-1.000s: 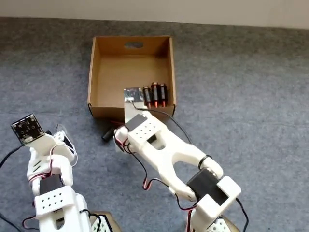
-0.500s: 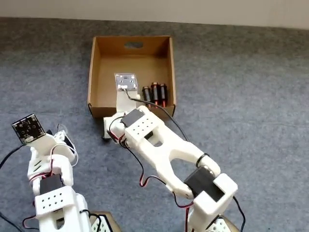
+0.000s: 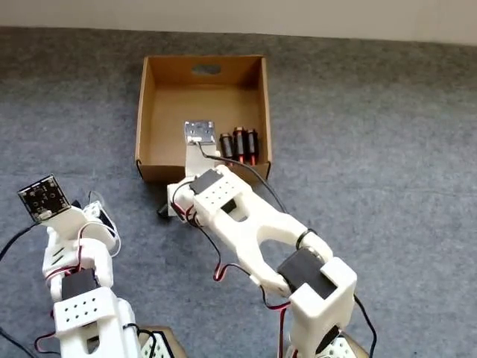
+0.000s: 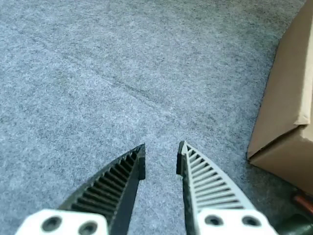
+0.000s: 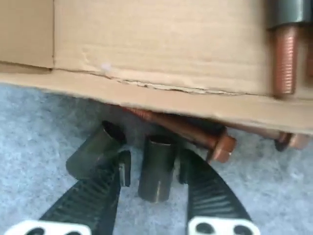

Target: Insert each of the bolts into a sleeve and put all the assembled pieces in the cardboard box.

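- My right gripper is parted around a dark sleeve, just outside the cardboard box.
- A second sleeve lies beside it, and a copper bolt lies against the box wall.
- My left gripper hangs slightly parted over the carpet.
- Three assembled pieces lie inside the box.

I see soft, even light over the bench, with faint shadows and no glare. The cardboard box walls dim its floor slightly; darker shade gathers beneath its near edge.
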Controlling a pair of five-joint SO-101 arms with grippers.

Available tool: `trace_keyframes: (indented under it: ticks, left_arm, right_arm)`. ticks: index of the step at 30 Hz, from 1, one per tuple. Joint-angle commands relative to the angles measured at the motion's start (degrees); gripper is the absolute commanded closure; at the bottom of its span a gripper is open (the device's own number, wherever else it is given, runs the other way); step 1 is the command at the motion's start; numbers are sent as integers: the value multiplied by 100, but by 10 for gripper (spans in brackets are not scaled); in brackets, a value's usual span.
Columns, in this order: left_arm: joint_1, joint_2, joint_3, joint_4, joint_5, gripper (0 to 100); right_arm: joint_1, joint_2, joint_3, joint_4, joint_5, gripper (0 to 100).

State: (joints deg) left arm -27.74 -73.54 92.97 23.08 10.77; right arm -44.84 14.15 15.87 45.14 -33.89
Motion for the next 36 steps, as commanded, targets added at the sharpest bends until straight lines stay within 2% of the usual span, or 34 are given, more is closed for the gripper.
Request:
trace_keyframes:
  ticks: [1, 7, 11, 16, 20, 26, 30, 36]
  left_arm:
    - [84, -110, -224, -123, 18, 870]
    - [84, -110, -224, -123, 18, 870]
    - [84, -110, -224, -123, 18, 870]
    - [84, -110, -224, -123, 18, 870]
    - [84, -110, -224, -123, 18, 870]
    - [92, -110, -224, -123, 18, 870]
    - [92, -110, -224, -123, 18, 870]
    - [92, -110, -224, -123, 18, 870]
  right_arm:
    - [75, -22, 101, 75, 62, 918]
    - [101, -22, 180, 92, 105, 947]
    - [101, -110, 127, 637, 114, 981]
    - [110, -1042, 391, 989, 176, 992]
    - [374, -2237, 1130, 989, 923, 992]
    - [1754, -3653, 2466, 989, 1969, 992]
    - [2510, -3890, 3081, 989, 2954, 992]
    - [2870, -3890, 3705, 998, 4088, 992]
